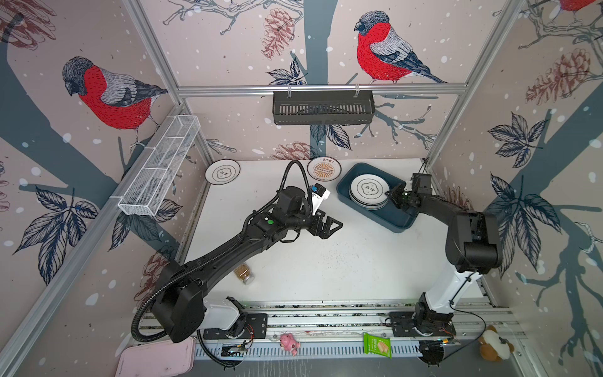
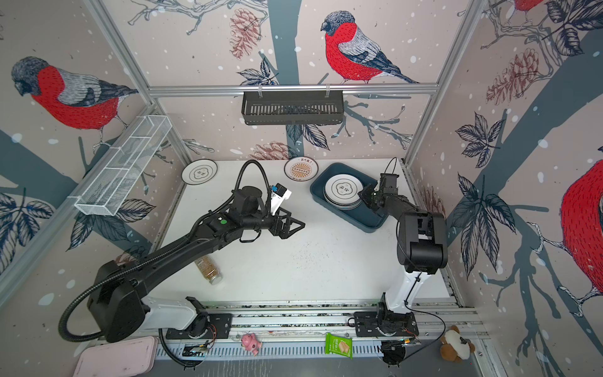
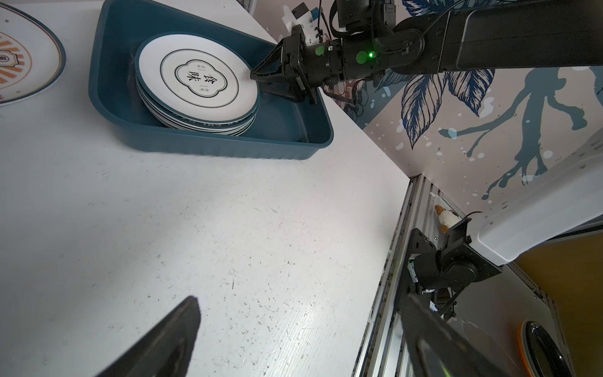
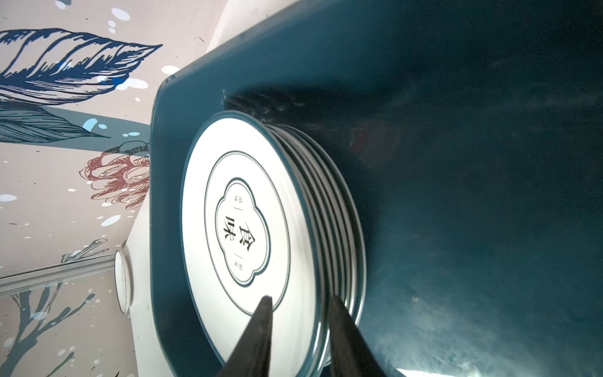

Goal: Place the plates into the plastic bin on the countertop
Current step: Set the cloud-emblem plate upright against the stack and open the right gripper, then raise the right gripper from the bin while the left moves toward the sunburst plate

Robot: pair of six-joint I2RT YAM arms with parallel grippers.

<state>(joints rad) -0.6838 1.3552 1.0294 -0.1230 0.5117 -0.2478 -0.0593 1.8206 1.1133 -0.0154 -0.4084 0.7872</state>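
Note:
A stack of several white plates lies in the far end of the teal plastic bin, a cloud-outline plate on top. My right gripper straddles that top plate's rim, jaws a little apart. On the countertop, a cloud plate lies at the back left and an orange sunburst plate beside the bin. My left gripper hangs wide open and empty mid-table.
A spice bottle lies under the left arm. A black slotted basket hangs on the back rail, a white wire basket on the left wall. A pink tray, pink toy, green packet and plush toy sit past the front rail.

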